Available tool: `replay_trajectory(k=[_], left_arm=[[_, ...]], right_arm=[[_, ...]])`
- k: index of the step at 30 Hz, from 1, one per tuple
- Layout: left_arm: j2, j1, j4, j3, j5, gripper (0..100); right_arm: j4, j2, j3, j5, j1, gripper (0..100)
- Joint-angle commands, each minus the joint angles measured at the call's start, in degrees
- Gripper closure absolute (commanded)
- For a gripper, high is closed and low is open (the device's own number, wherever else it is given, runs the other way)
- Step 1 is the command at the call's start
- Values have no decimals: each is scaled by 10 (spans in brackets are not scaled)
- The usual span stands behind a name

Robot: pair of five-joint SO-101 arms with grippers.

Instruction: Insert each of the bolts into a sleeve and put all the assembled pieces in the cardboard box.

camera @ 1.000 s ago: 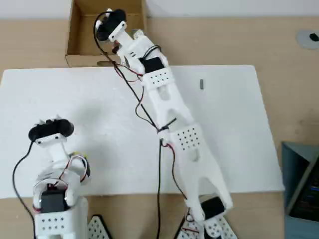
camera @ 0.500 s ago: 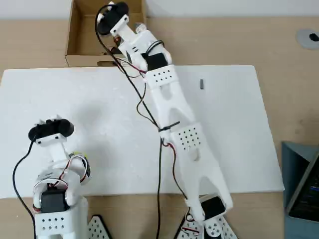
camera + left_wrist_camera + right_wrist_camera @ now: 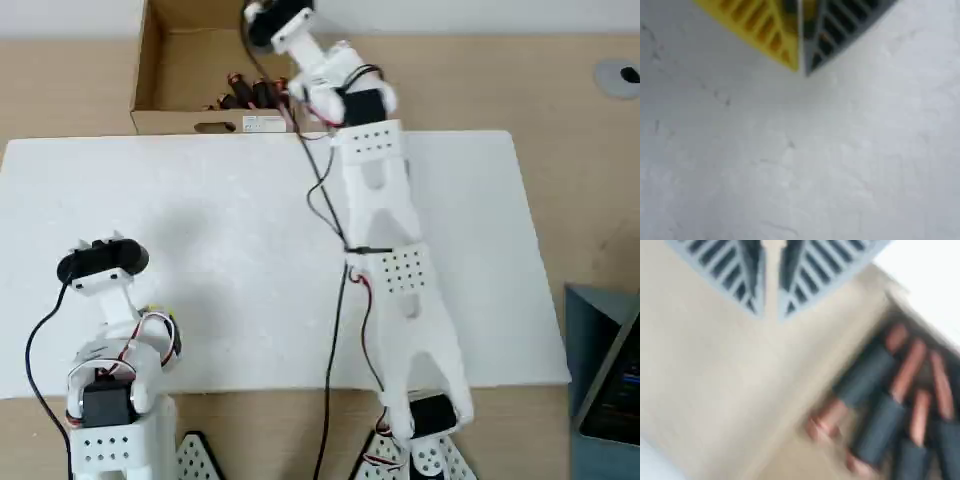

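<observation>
The cardboard box [image 3: 150,75] stands open beyond the far left corner of the white mat. Several assembled pieces [image 3: 248,97], dark sleeves with copper bolts through them, lie side by side against its near wall. The right wrist view shows them [image 3: 890,400] on the box floor [image 3: 715,390]. My right arm [image 3: 375,190] stretches across the mat to the box's right side. Its gripper [image 3: 771,305] hangs over the table just outside the box's right wall, open by a narrow gap with nothing in it. My left gripper [image 3: 801,67] is shut just above the bare mat [image 3: 815,165], holding nothing.
The white mat [image 3: 200,220] covers most of the table. The left arm [image 3: 105,340] is folded at the mat's near left corner. A dark grey device [image 3: 605,370] sits at the right edge, and a grey disc [image 3: 618,76] at the far right.
The right arm has swung to the right across the box and reached farther back. The pieces in the box, covered by its wrist before, now lie in plain sight. The left arm is unmoved.
</observation>
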Motion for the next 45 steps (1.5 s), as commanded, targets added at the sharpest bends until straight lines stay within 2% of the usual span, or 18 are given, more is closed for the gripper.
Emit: replay_trajectory(k=[1, 7, 15, 29, 37, 45], left_arm=[[-3, -5, -11, -4, -4, 995], [-3, -5, -11, -4, -4, 995], [-3, -5, -11, -4, -4, 995], [-3, -5, -11, -4, -4, 995], [-3, -5, -11, -4, -4, 995], [-3, -5, -11, -4, -4, 995]], right_arm=[[61, -97, -33, -26, 29, 990], [182, -169, -33, -73, 48, 990], [323, -289, -34, -76, 58, 990], [330, -426, -16, -89, 143, 990], [329, -569, 224, -93, 163, 990], [299, -680, 458, -180, 160, 990]])
